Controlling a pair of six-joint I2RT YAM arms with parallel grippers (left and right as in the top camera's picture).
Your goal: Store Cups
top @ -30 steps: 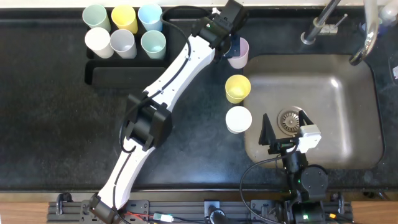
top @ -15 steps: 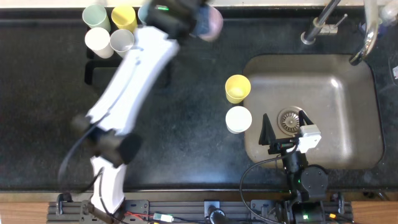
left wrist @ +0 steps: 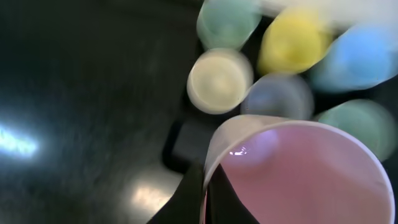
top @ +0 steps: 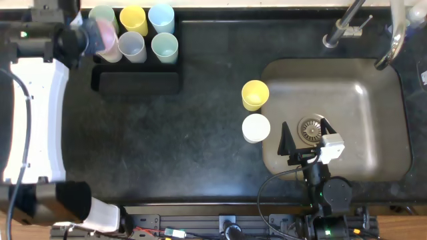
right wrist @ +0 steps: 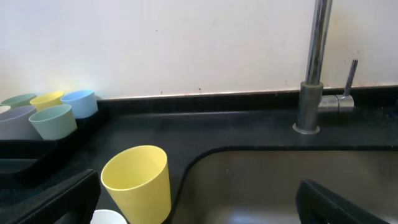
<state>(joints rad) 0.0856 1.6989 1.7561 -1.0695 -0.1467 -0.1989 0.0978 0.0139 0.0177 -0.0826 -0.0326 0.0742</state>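
While the left arm stands far over at your left, its left gripper (left wrist: 204,190) is pinched on the rim of the pink cup (left wrist: 298,177). The cup's wall sits between the two fingers, seemingly one finger inside the rim and one outside, though blur makes that hard to confirm. The cup hangs out from the fingertips with its mouth facing the wrist camera.

From above, you see the pink cup (top: 103,33) lifted over the left end of the black tray (top: 137,81), overlapping the racked white cup (top: 107,51). In the wrist view it hangs just beside the racked white cup (left wrist: 219,79) and the grey cup (left wrist: 277,96).

Also in the tray: green cup (top: 101,13), racked yellow cup (top: 133,18), blue cup (top: 161,17), teal cup (top: 164,47).

On the counter by the sink (top: 360,113) rim: loose yellow cup (top: 255,94), with the loose white cup (top: 255,127) just below it in the top view, both well apart from the tray.

Right gripper (top: 303,138) sits over the sink near the drain, fingers spread wide, holding nothing.
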